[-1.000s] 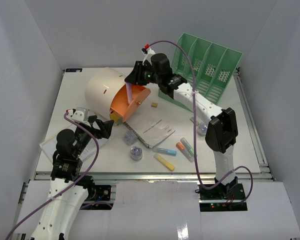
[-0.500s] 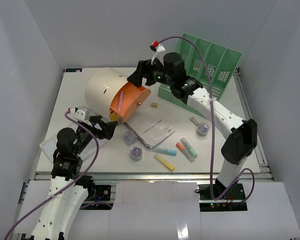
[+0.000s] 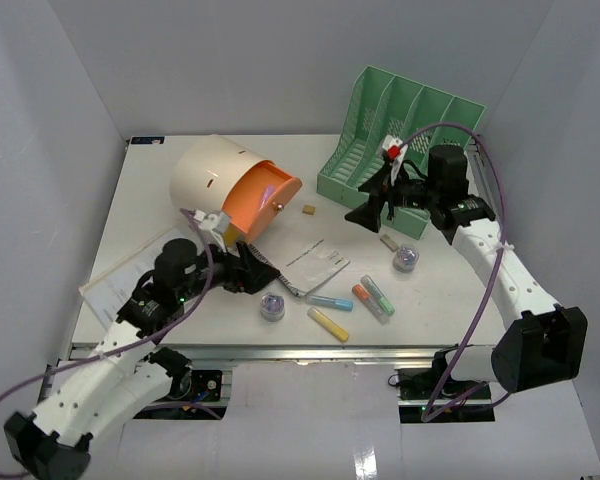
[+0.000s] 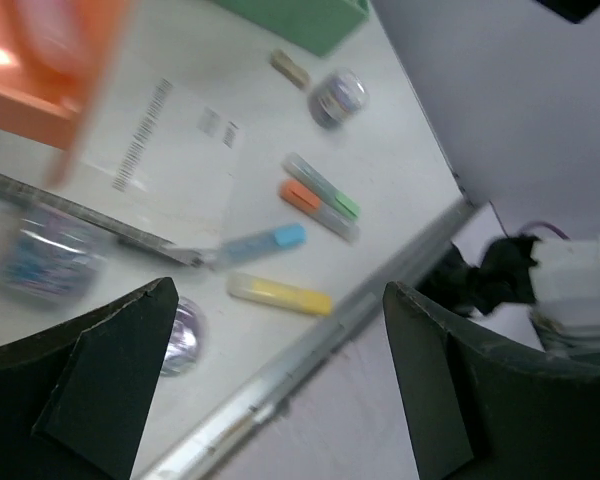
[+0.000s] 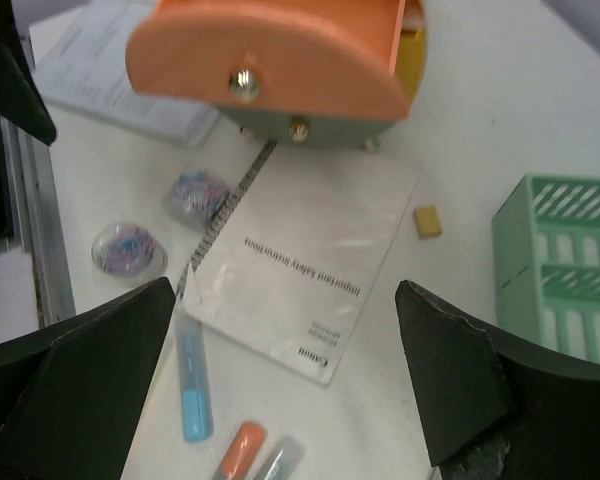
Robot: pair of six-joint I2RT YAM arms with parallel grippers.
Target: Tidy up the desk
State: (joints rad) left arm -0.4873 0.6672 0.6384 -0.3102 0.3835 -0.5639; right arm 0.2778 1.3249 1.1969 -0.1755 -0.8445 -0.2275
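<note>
- The desk [image 3: 160, 190] is filling the floor of the white-walled enclosure, its metal rail running along the near edge by the arm bases.
- The left gripper [image 3: 248, 272] is hovering high over the front-left part of the desk, just beside the spiral-bound booklet [image 3: 315, 262]. Its fingers are standing wide apart with nothing between them.
- The right gripper [image 3: 365, 212] is hanging above the desk in front of the mint-green file rack [image 3: 400, 130], its jaws likewise spread wide and carrying nothing.
- The cream drawer box [image 3: 208, 175] is sitting at the back left, with its orange drawer [image 3: 260, 198] sticking out toward the booklet.
- Near the front edge are lying a blue highlighter [image 3: 330, 302], a yellow highlighter [image 3: 328, 324], an orange highlighter [image 3: 362, 296] and a green highlighter [image 3: 378, 296], the last two side by side.
- One small round tub [image 3: 272, 307] is sitting just left of the blue highlighter, and a second tub [image 3: 405, 258] is sitting further right. They seem to be holding coloured clips, though the left wrist view is too blurred to confirm it.
- A tan block [image 3: 308, 210] is resting between the drawer and the rack.
</note>
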